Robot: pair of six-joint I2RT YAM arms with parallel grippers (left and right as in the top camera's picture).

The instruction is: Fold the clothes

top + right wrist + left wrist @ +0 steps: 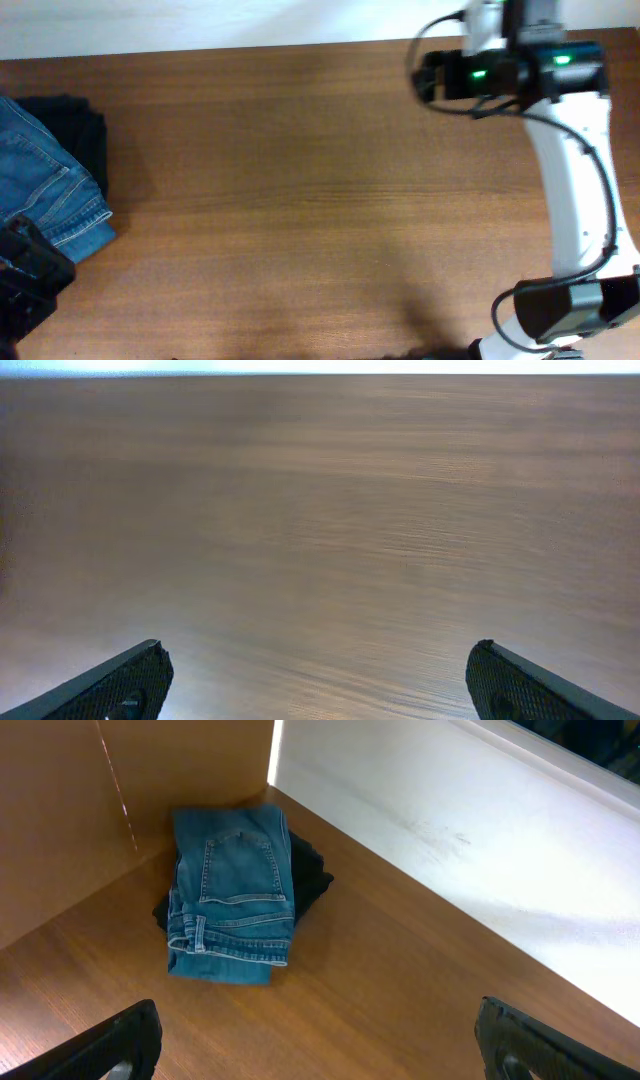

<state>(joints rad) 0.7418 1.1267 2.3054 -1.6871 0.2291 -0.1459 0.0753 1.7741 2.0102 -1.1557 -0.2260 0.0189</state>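
Left hand (pixel 320 1055) fingers spread wide, gripping nothing, bench (pixel 420 990) below. Jeans (pixel 232 890) lie ahead and a bit left of it, folded into a flat bundle with a back pocket facing up. The long axis runs straight away from the hand, stitched end nearest. They sit on a black garment pile (pixel 312 878) that pokes out on the right. Right hand (pixel 318 685) fingers also apart, over wood-grain bench.

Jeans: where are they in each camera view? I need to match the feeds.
Overhead: far left edge, the folded jeans lie on a black garment.
Left wrist: jeans upper left of centre, back pocket up, on the same black garment.
Right wrist: not in it; only the table.
Shared landmark: the black garment under the jeans; the wooden table shows in all three.
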